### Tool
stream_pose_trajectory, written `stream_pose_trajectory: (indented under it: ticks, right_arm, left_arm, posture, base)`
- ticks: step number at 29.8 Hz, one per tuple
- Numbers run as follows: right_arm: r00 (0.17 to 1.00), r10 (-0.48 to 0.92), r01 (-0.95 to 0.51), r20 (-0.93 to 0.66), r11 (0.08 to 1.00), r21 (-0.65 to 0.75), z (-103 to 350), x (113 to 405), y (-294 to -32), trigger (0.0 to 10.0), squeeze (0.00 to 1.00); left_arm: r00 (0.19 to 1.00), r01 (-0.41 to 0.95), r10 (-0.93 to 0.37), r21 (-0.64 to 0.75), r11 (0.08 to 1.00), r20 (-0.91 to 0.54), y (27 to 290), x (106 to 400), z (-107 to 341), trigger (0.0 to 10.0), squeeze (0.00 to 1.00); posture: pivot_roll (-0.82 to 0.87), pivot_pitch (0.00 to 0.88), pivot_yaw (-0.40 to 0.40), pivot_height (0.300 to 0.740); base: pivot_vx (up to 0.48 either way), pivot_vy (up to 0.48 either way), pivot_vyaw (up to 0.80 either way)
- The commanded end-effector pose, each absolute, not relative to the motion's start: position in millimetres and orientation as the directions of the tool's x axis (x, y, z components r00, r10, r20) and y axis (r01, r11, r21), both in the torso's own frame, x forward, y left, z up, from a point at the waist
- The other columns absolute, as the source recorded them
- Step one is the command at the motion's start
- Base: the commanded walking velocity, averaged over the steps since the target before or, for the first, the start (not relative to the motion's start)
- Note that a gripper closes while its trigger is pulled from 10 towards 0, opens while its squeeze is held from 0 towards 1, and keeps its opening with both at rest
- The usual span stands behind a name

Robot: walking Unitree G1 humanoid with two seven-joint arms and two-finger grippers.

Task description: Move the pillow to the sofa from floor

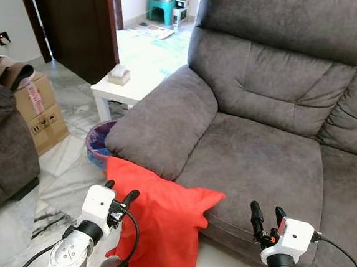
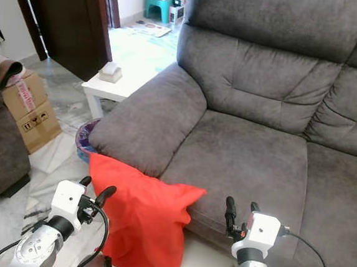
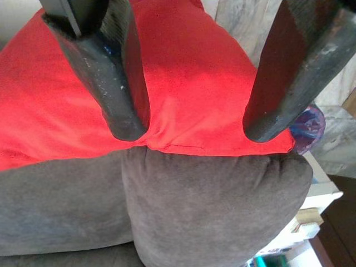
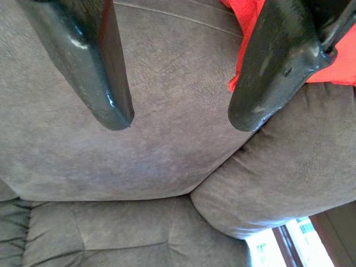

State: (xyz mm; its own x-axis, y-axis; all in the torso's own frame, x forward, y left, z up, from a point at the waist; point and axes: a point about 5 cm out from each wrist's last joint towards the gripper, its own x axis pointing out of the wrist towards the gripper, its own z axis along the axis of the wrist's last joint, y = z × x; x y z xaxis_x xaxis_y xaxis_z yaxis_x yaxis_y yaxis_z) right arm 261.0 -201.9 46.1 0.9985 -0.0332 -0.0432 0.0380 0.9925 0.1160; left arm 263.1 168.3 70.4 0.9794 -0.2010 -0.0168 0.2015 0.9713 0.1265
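1. Left pincer (image 1: 118, 194), fingers apart and empty, hovers just beside the red pillow (image 1: 158, 222).
2. Right pincer (image 1: 267, 215), fingers apart, hovers before the sofa (image 1: 258, 153) seat.
3. The pillow stands on the floor (image 1: 62, 179), leaning against the sofa's front under its armrest.

Marble floor (image 1: 68, 180), white side table (image 1: 121, 92), dark door (image 1: 76, 18)

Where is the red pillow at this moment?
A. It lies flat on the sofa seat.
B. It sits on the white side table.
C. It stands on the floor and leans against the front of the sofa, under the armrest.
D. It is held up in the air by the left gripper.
C: the red pillow stands on the marble floor against the sofa front, below the armrest; both grippers are open and hold nothing.
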Motion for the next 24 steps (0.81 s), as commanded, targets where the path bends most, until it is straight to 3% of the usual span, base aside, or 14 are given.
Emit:
stream_pose_trajectory:
  ticks: [1,6,15,24]
  right_arm:
    - [0.998,-0.037,0.043,-0.054,0.993,0.111,43.7,259.5,-202.5,10.0,0.00]
    - [0.998,-0.024,0.031,-0.057,0.993,0.110,43.1,259.9,-200.5,10.0,0.00]
    - [0.999,-0.006,0.011,-0.054,0.996,0.086,43.5,260.4,-197.7,10.0,0.00]
    - [0.998,-0.008,0.014,-0.057,0.995,0.099,43.3,261.2,-199.0,10.0,0.00]
  left_arm:
    - [0.981,0.192,-0.191,0.134,0.972,-0.018,171.6,262.0,69.9,10.0,0.00]
    - [0.982,0.190,-0.190,0.128,0.973,-0.013,172.1,261.7,70.7,10.0,0.00]
    - [0.982,0.186,-0.187,0.129,0.974,-0.011,173.9,262.1,71.3,10.0,0.00]
    - [0.983,0.184,-0.185,0.130,0.974,-0.004,173.3,262.9,72.5,10.0,0.00]
  posture:
    - [-0.01,0.109,0.021,0.589]
    - [0.00,0.110,0.020,0.589]
    - [-0.01,0.109,0.024,0.589]
    - [0.00,0.106,0.020,0.589]
  base:
    - [0.000,0.000,0.00]
    - [0.000,0.000,0.00]
    - [0.269,0.000,0.00]
    - [0.285,0.000,0.31]
